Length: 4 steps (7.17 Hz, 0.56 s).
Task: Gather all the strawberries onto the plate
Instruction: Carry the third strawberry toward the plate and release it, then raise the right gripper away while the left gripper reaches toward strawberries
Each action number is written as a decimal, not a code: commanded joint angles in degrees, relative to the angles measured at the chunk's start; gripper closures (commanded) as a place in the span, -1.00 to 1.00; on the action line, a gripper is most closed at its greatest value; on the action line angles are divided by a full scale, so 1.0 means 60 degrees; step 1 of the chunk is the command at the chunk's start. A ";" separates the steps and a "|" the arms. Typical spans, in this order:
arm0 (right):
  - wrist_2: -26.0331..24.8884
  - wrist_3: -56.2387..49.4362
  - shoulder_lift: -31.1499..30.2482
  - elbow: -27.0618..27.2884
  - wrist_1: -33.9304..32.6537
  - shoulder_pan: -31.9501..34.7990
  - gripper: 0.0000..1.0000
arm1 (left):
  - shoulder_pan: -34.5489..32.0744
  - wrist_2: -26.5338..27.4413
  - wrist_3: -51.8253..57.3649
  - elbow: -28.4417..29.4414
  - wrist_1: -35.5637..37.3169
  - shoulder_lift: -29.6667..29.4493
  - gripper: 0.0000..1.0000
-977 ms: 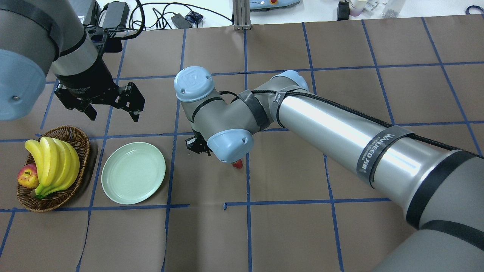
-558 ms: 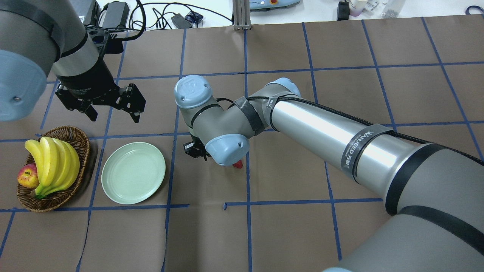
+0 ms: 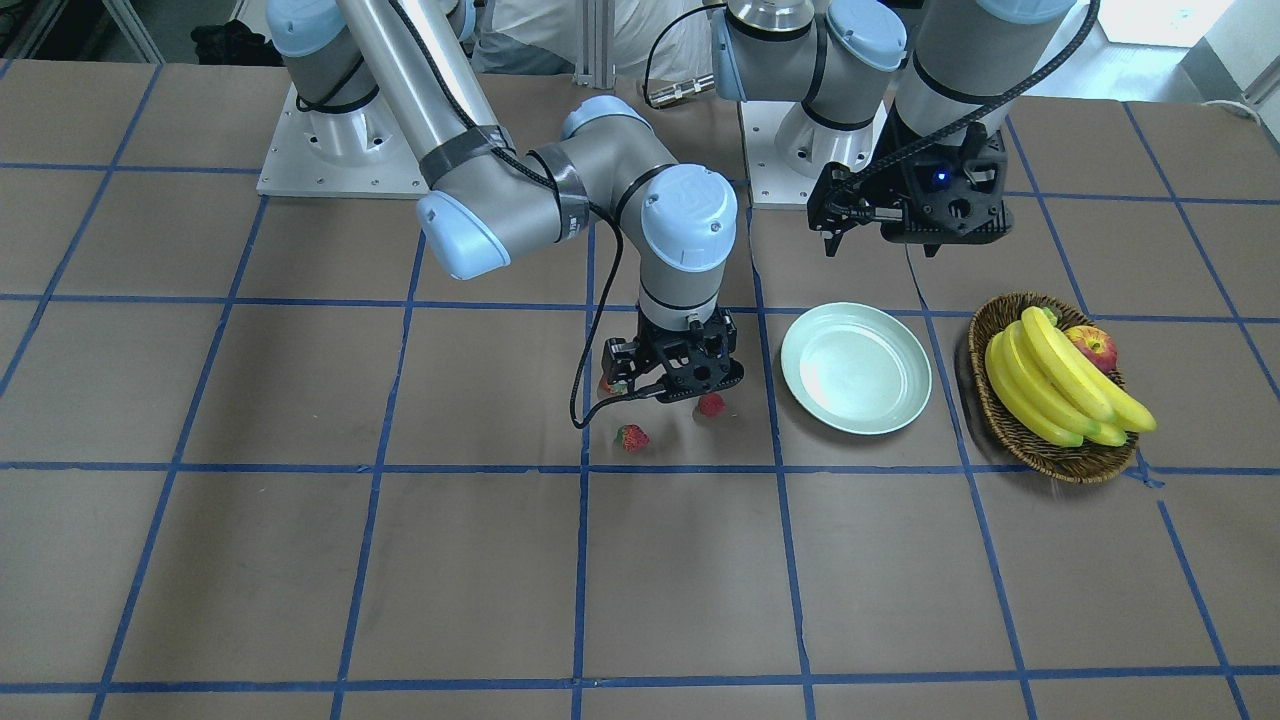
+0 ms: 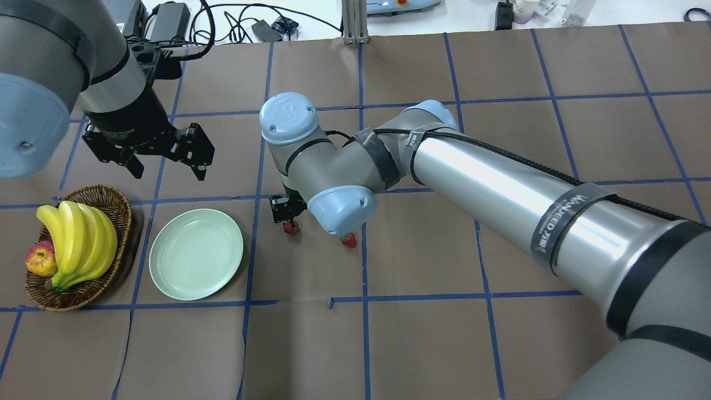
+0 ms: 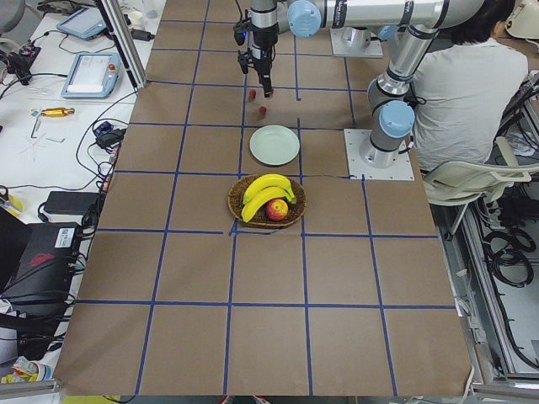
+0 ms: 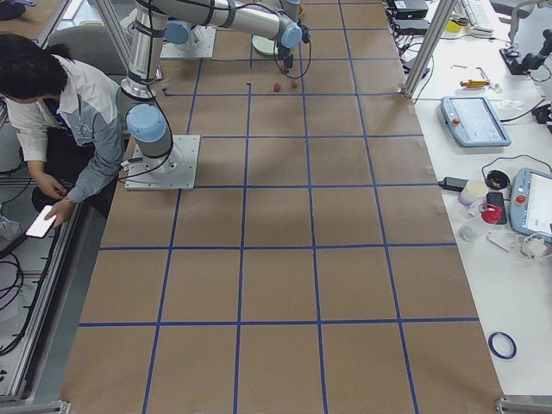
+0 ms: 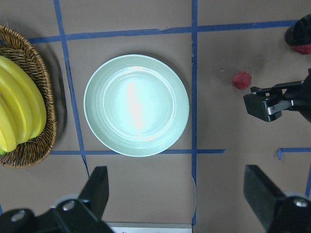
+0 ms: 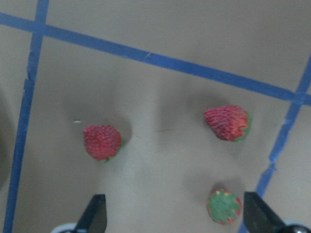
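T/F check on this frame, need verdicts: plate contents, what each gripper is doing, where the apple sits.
1. The plate is empty. True.
2. The right gripper is shut on a strawberry. False: it is open, and all three strawberries lie on the table beneath it.
3. The apple sits in the basket beside the bananas. True.
4. The left gripper grips the plate's rim. False: it is open, above the table, touching nothing.
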 commanded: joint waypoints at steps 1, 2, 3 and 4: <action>-0.0065 -0.0838 -0.1241 0.0019 0.1977 -0.1275 -1.00 | -0.0049 -0.0079 -0.0159 -0.0015 0.0000 -0.0025 -1.00; -0.0370 -0.1555 -0.1769 0.0005 0.2931 -0.1993 -1.00 | -0.0151 -0.0152 -0.0581 -0.0015 0.0015 -0.0083 -1.00; -0.0852 -0.2229 -0.2181 0.0019 0.4101 -0.2696 -1.00 | -0.0645 -0.0080 -0.1281 -0.0030 0.0102 -0.0301 -1.00; -0.0958 -0.2642 -0.2547 0.0020 0.4417 -0.3341 -1.00 | -0.1114 -0.0079 -0.1694 -0.0117 0.0335 -0.0477 -1.00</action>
